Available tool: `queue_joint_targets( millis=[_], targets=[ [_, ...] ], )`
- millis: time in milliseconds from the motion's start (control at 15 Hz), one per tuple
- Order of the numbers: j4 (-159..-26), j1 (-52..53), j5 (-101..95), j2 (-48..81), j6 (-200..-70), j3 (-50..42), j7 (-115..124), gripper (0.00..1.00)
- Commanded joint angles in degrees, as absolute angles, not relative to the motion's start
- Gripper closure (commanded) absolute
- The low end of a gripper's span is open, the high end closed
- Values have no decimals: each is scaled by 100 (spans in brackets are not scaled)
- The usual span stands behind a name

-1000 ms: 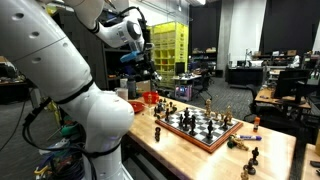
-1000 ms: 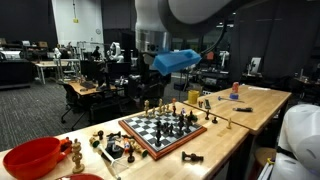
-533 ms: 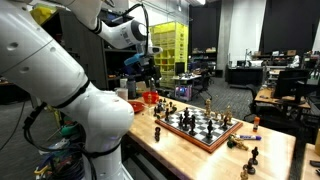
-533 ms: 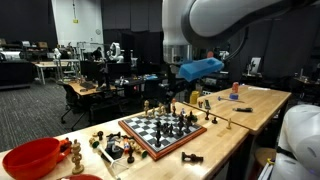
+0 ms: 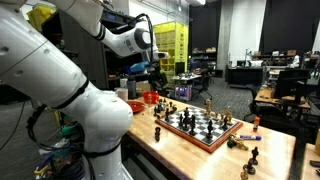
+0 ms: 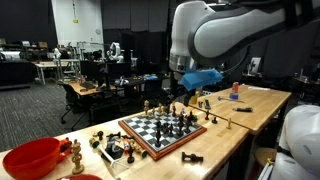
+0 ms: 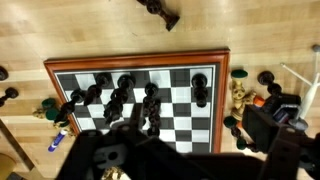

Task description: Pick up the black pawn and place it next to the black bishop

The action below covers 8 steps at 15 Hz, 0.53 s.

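One small black chess pawn, indistinguishable among the dark pieces (image 7: 150,95) mid-frame in the wrist view, probably light, rigid, tippy: the spread black fingers (image 7: 283,145) should pinch its narrow neck

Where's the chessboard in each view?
In an exterior view: chessboard right of centre, on the table.
In an exterior view: chessboard low, just left of centre.
Wrist view: chessboard fills the middle, seen from above.
Shared landmark: the light wooden table under it.
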<state>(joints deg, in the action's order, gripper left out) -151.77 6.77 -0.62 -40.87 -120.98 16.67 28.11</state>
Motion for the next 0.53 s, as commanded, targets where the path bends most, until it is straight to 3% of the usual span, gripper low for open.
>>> queue_joint_targets(
  millis=[0, 467],
  targets=[
    [-14807, 307, -201, -3337, -12866, 1664, 2722, 0],
    [-13607, -330, -1191, -1773, -13190, 1653, 2816, 0]
  ],
)
